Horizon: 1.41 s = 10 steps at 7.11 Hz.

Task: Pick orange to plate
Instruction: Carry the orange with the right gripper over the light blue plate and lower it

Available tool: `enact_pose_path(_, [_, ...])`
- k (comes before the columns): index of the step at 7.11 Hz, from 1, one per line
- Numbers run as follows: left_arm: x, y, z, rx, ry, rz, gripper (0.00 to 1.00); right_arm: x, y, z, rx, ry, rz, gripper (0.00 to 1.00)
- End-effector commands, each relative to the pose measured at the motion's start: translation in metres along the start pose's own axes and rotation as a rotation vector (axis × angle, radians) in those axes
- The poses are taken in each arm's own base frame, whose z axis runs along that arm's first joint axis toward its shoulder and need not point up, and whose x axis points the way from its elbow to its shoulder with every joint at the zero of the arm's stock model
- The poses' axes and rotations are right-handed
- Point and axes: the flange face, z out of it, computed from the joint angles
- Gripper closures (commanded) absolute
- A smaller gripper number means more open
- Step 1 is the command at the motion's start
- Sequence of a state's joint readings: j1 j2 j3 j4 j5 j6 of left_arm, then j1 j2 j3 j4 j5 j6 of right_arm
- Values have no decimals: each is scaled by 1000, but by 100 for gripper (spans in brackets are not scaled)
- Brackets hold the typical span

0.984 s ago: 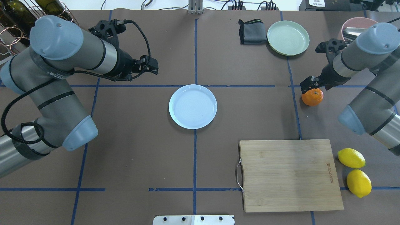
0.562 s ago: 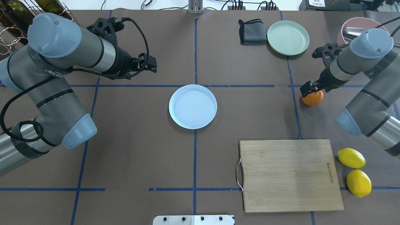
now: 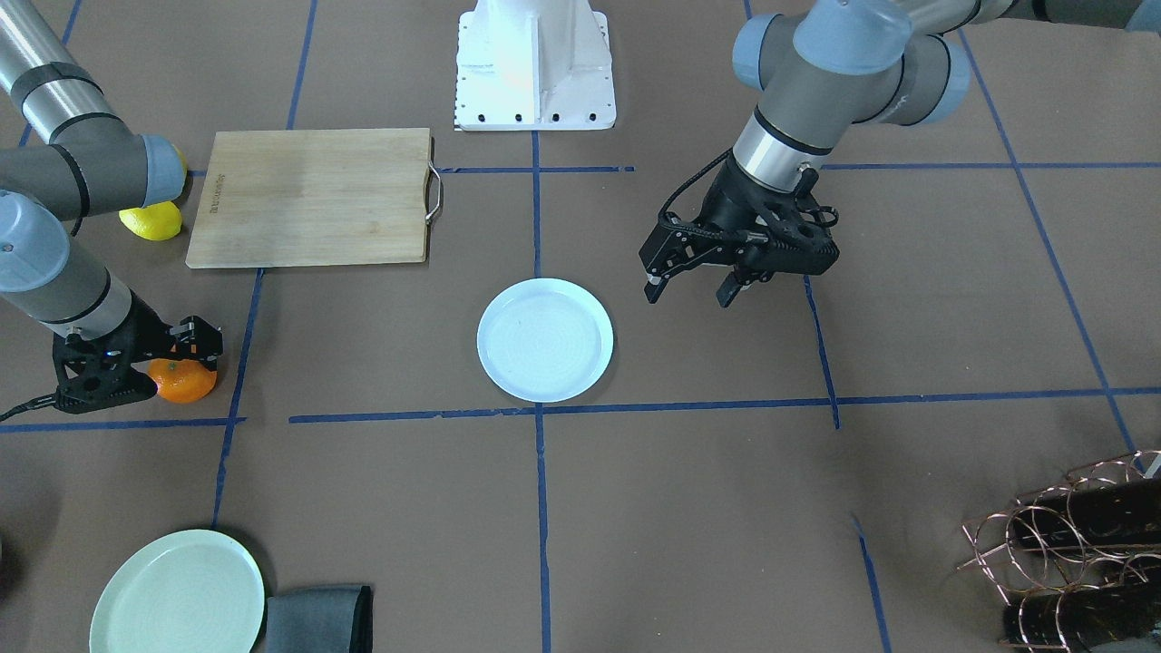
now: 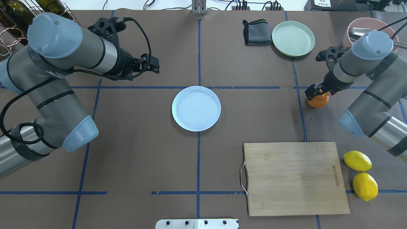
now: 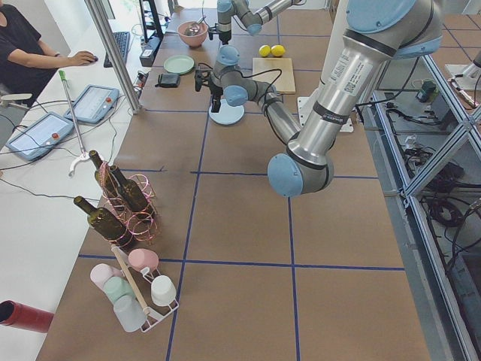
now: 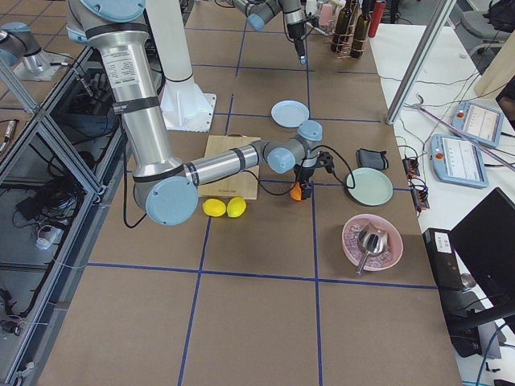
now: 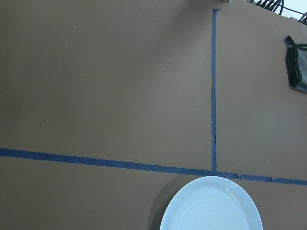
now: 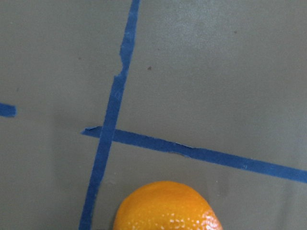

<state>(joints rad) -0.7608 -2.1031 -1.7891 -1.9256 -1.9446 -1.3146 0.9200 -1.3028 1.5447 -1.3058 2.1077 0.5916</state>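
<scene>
The orange [image 4: 319, 100] sits on the brown table at the right, also low in the right wrist view [image 8: 165, 207]. My right gripper [image 4: 317, 93] is down over it, open, with its fingers straddling the fruit and hiding its top; in the front view the gripper [image 3: 168, 363] stands around the orange [image 3: 185, 383]. The pale bluish-white plate [image 4: 196, 108] lies empty at the table's centre, well left of the orange. My left gripper [image 4: 153, 65] hovers open beyond the plate's far left, holding nothing; its fingers [image 3: 651, 288] hang apart above the table.
A wooden cutting board [image 4: 295, 178] lies near-right, with two lemons [image 4: 357, 160] beside it. A mint-green plate [image 4: 293, 38], a grey cloth [image 4: 256, 31] and a pink bowl [image 4: 359, 27] sit at the far right. A bottle rack [image 3: 1070, 544] stands far left.
My right gripper has come down over the orange, covering more of it; the orange has stayed put. The left arm shifted slightly back at first and has since held still.
</scene>
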Motion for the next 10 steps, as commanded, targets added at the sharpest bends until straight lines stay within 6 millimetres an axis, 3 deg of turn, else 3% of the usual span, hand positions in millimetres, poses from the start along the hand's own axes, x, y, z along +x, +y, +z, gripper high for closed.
enact_pose_path(1, [1,0,-1,0,3,1,0,0,0,5,-10,4,2,0])
enact_pose_path(2, [1,0,-1,0,3,1,0,1,0,6,-12,4,2,18])
enact_pose_path(3, [1,0,-1,0,3,1,0,-7,-5,1,-3,-7,-9,61])
enact_pose_path(4, [0,-1,-2,1,2,-1,0,-13,-10,-6,9,-16,-13,96])
enact_pose_path(7, [-15,-29,-18,41,-22,33,0,-20,-33,-64,59,-107,17,100])
enact_pose_path(8, [-40,-39,-22,40,-51,127,0,-34,-40,-81,77,-139,50,100])
enact_pose_path(9, [-78,-55,-33,-1,-70,230,0,-61,-54,-101,102,-170,118,100])
enact_pose_path(10, [-111,-74,-51,-18,-81,295,0,-106,-57,-111,100,-213,199,100])
